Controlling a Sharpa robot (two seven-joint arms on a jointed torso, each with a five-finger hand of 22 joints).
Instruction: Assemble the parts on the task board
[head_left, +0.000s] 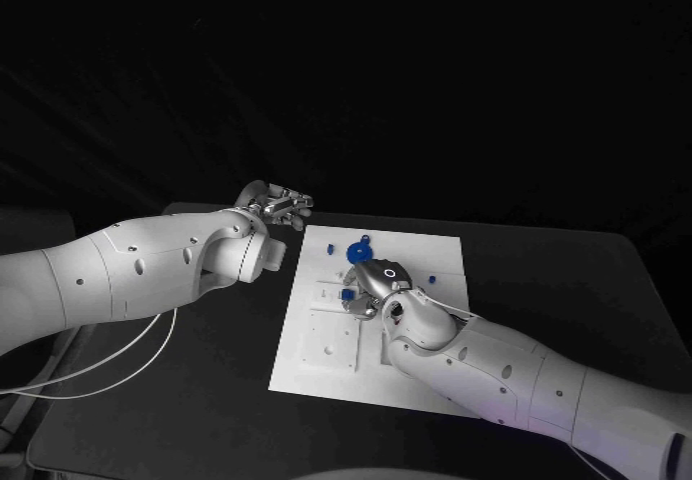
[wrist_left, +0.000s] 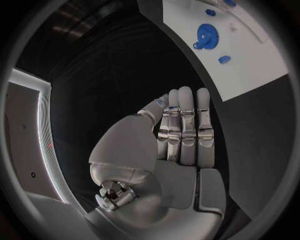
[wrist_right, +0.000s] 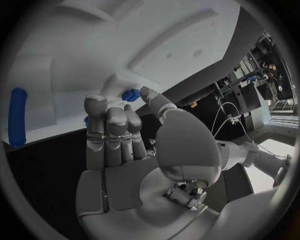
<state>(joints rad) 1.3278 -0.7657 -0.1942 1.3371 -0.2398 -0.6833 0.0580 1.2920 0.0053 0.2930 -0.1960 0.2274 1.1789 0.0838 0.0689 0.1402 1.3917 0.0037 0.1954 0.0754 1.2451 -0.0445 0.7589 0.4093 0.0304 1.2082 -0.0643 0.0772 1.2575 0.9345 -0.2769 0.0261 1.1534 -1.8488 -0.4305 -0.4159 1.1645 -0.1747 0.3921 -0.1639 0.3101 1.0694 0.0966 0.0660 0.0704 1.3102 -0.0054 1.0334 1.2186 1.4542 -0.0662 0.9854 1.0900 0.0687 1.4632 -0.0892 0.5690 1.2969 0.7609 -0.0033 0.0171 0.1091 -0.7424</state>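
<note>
Here, the white task board (head_left: 378, 320) lies on the black desk (head_left: 577, 290), its long axis running away from the robot. The right hand (head_left: 384, 288) hovers over the board's middle, fingers (wrist_right: 114, 131) held together, holding nothing, just beside a small blue part (wrist_right: 131, 94). A blue gear (wrist_left: 207, 35) sits near the far end. The left hand (head_left: 274, 208) hangs off the board's far left corner, fingers (wrist_left: 185, 125) straight and together.

One white task board (head_left: 325, 345) lies on one black table (head_left: 577, 280). Two hands are present: one left hand (head_left: 274, 208) and one right hand (head_left: 378, 287). One blue gear (head_left: 361, 250) is visible; the smaller blue parts beside it cannot be counted reliably.
</note>
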